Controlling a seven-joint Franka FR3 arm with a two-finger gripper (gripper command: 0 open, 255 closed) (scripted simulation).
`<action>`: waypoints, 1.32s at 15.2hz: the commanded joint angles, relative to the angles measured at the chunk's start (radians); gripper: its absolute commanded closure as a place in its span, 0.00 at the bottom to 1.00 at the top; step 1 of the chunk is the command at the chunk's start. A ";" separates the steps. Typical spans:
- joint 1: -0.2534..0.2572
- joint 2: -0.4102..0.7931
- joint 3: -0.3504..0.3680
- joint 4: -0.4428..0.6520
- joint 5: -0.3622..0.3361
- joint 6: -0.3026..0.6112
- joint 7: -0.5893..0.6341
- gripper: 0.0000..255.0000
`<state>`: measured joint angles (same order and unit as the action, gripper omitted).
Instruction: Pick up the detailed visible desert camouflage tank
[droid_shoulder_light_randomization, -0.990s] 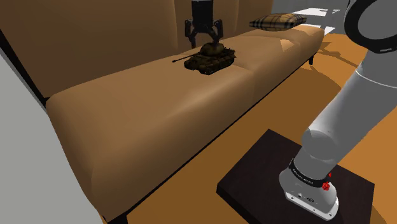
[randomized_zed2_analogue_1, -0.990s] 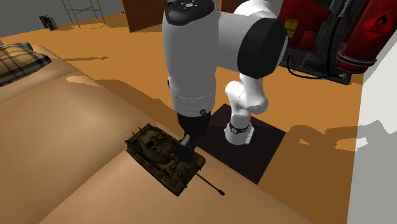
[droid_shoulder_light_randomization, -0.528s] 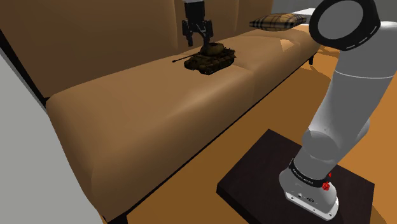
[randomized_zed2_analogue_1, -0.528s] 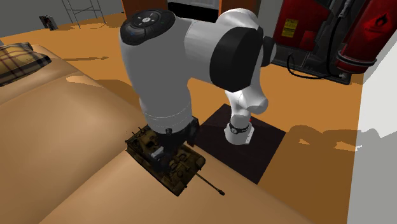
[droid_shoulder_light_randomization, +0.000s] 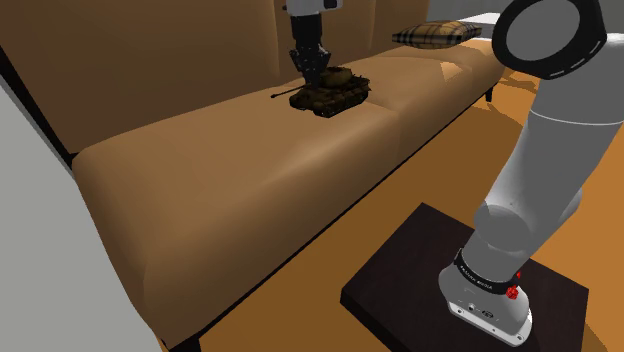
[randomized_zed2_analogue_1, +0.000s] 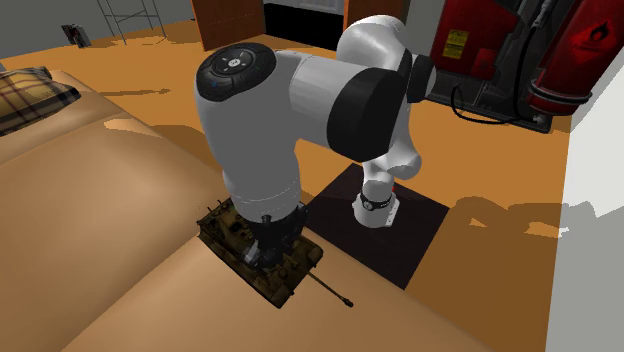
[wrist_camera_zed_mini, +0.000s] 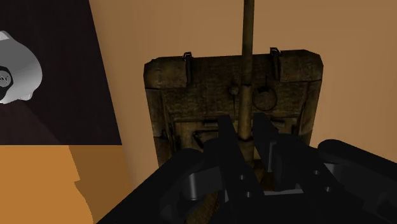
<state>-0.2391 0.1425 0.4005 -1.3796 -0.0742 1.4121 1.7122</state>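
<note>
A brown sofa (droid_shoulder_light_randomization: 200, 190) runs across the shoulder view, and the desert camouflage tank (droid_shoulder_light_randomization: 338, 92) sits upright on its seat, past the middle toward the far end and close to the seat's front edge (the wrist view shows that edge just beside one track). The thin gun barrel (droid_shoulder_light_randomization: 282, 96) points along the seat toward the shoulder view's left. The black gripper (droid_shoulder_light_randomization: 313, 70) comes straight down onto the top of the tank, its fingers drawn in and clamped on the turret where the barrel begins. Farther along, a plaid cushion (droid_shoulder_light_randomization: 432, 33) lies at the sofa's far end near the backrest. The white arm (droid_shoulder_light_randomization: 550, 150) rises from the dark stand (droid_shoulder_light_randomization: 400, 280) on the orange floor (droid_shoulder_light_randomization: 470, 150) in front of the sofa. In the second exterior view the tank (randomized_zed2_analogue_1: 228, 232) lies by the seat's front edge, with the arm's wide white links bent low over it and hiding the turret. At that view's right stand red cylinders (randomized_zed2_analogue_1: 570, 60). In the wrist view the tank (wrist_camera_zed_mini: 191, 89) lies lengthwise ahead of the gripper (wrist_camera_zed_mini: 245, 137), and the two fingers (wrist_camera_zed_mini: 228, 137) press on either side of the barrel's root.
</note>
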 joint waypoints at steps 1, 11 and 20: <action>0.000 0.000 0.000 0.000 0.000 0.001 0.000 1.00; 0.010 0.026 0.004 0.088 -0.010 -0.064 0.006 1.00; 0.050 0.123 0.013 0.351 -0.054 -0.237 0.021 1.00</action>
<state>-0.1944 0.2554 0.4125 -1.0607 -0.1221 1.1961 1.7315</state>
